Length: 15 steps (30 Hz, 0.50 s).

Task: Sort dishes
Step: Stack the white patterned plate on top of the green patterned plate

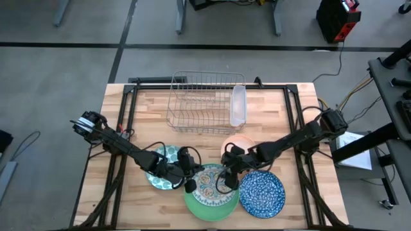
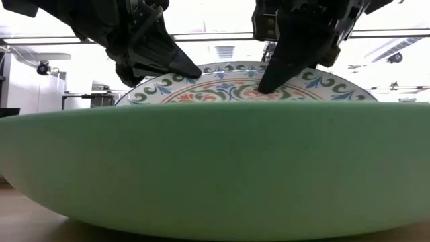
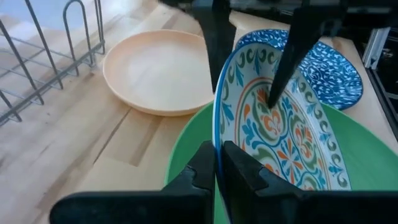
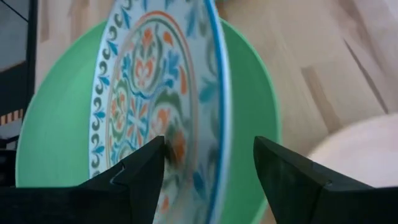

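- Both grippers meet at my floral plate (image 1: pixel 212 182), which sits tilted in the green plate (image 1: pixel 204 206).
- Left gripper (image 3: pixel 219 163) pinches its rim.
- Right gripper (image 4: pixel 210 163) straddles the opposite rim, fingers spread.

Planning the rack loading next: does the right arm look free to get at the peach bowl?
Probably not yet: the right pincer is open astride the floral plate, opposite the left pincer. The peach bowl itself lies uncovered.
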Tool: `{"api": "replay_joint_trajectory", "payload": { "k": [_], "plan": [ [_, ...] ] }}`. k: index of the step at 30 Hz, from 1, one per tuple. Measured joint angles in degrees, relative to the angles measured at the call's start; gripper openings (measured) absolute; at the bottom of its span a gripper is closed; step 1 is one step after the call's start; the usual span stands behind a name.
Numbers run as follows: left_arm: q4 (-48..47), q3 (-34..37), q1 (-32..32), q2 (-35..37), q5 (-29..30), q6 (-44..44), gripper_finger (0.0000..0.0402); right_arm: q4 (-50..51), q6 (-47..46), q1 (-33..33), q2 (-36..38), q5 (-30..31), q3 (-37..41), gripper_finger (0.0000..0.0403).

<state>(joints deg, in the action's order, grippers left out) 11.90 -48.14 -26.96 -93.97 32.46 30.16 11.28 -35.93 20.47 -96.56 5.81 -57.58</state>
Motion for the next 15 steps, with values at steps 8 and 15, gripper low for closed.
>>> {"api": "replay_joint_trajectory", "payload": {
  "k": [8, 15],
  "plan": [
    [0.78, 0.02, -0.22, 0.00, 0.20, -1.63, 0.0005, -8.60, 3.51, -0.11, -3.81, -1.65, 0.04, 0.0202],
    [1.18, 0.07, -0.48, 0.00, 1.03, -2.79, 0.0005, -12.71, 5.65, -0.13, -5.74, -1.89, 0.07, 0.0149]
  ]
}}
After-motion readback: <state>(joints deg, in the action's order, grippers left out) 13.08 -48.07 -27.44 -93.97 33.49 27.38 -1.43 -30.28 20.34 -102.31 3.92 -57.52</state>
